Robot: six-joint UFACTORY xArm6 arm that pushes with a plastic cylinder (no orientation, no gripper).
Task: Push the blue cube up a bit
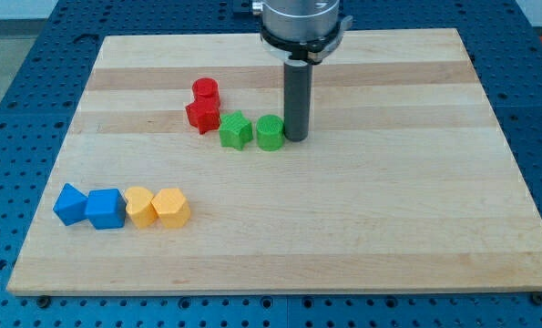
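Observation:
The blue cube (pixel 106 209) sits near the board's lower left, second in a row of blocks. A second blue block (pixel 69 203), angular in shape, touches its left side. A yellow block (pixel 140 206) touches its right side. My tip (pixel 296 138) rests on the board near the middle top, just right of a green cylinder (pixel 270 133). The tip is far to the upper right of the blue cube.
A second yellow block (pixel 171 207) ends the bottom row. A green star-like block (pixel 236 130) lies left of the green cylinder. A red cylinder (pixel 205 91) and a red star-like block (pixel 202 115) lie further left. The wooden board (pixel 416 182) is bordered by a blue table.

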